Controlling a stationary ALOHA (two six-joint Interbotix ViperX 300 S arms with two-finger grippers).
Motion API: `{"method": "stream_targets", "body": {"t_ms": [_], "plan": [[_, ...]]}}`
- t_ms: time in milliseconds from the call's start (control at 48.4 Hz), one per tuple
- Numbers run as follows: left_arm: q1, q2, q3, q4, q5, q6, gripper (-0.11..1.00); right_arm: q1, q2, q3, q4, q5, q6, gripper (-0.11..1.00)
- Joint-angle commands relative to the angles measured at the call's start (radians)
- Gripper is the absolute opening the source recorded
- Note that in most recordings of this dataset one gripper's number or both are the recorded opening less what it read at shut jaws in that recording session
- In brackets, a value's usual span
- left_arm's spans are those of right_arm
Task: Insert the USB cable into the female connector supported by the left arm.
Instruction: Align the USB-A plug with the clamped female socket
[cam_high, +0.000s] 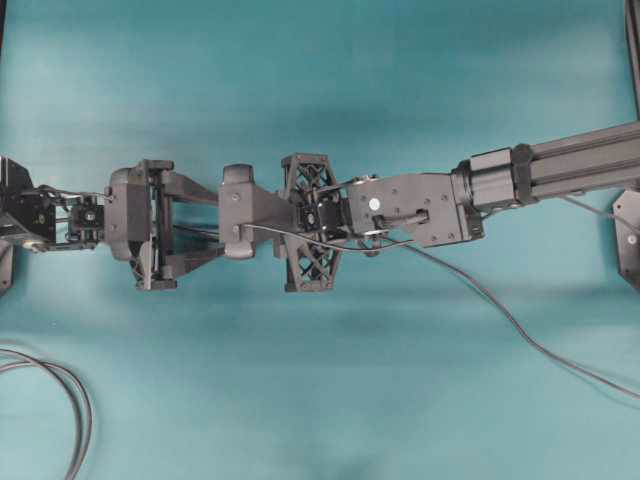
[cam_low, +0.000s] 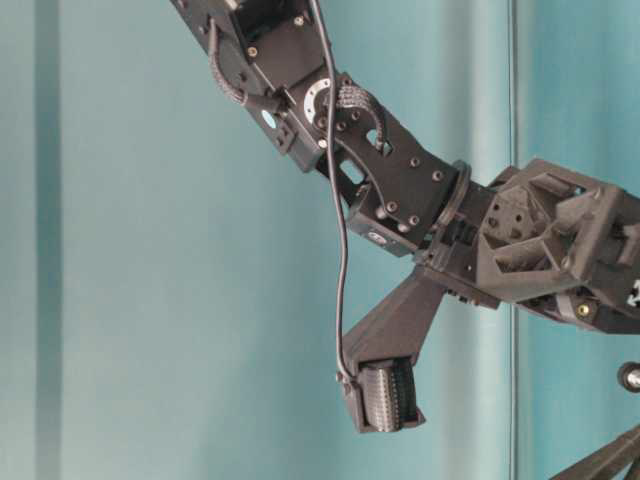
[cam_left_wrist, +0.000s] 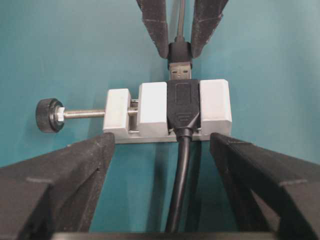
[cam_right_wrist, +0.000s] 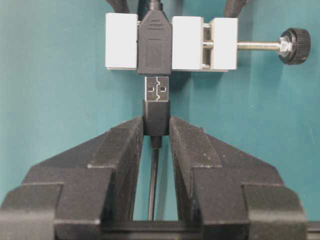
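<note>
Seen from above, two black robot arms reach toward each other along one line and meet at the middle. The left gripper (cam_high: 200, 232) has its fingers spread wide apart. The right gripper (cam_right_wrist: 156, 131) has its fingers drawn close together, pinching the black collar of the USB cable (cam_right_wrist: 156, 112).

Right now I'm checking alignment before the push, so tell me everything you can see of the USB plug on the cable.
The USB plug is a flat silver metal shell with two small square holes in its face, set in a black moulded collar. The right claw is shut on that collar, one finger each side, and the thin dark cable trails back between them. The plug points straight at the female connector clamped in the white block, its tip at the opening. The left wrist view shows the same alignment.
</note>
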Motion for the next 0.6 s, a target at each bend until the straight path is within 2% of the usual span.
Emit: {"method": "stream_targets", "body": {"t_ms": [0,578], "plan": [[-0.009,-0.012,-0.011,0.002,-0.002,-0.014,0.92,-0.006,-0.020,-0.028,-0.003,0.002,-0.002,0.20],[-0.009,-0.021,-0.018,0.002,0.025,-0.014,0.92,0.002,-0.015,-0.057,-0.003,0.029,-0.018,0.20]]}}
